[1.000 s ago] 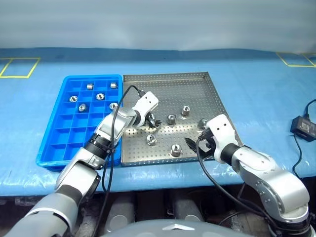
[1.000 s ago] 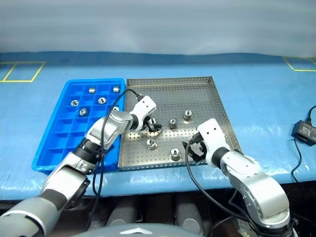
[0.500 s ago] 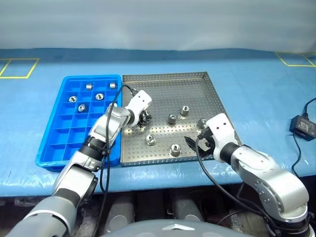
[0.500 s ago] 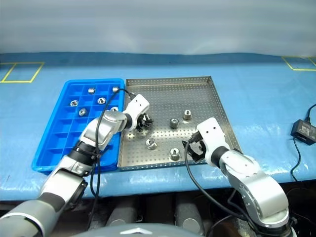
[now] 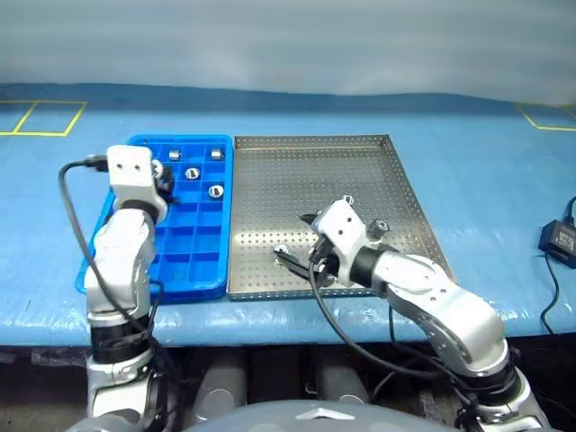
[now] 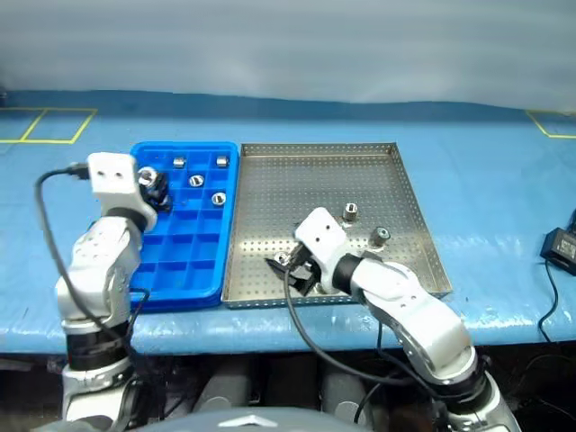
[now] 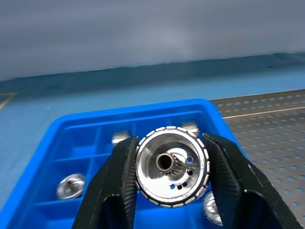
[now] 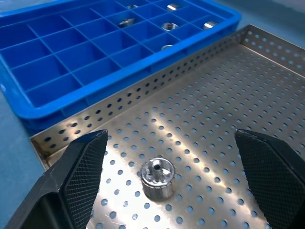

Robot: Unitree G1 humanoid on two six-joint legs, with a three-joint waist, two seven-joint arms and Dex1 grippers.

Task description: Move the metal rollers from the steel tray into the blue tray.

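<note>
The left claw (image 7: 169, 191) is clamped on one of the metal rollers (image 7: 172, 165), holding it above the far end of the blue tray (image 5: 202, 286). The right claw (image 8: 167, 183) gapes wide over another roller (image 8: 157, 177) standing on the steel tray (image 5: 297, 162). Both trays sit side by side on the blue surface (image 5: 468, 162).

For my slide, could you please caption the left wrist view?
Left fingers clamp a metal roller above the blue tray.
</note>
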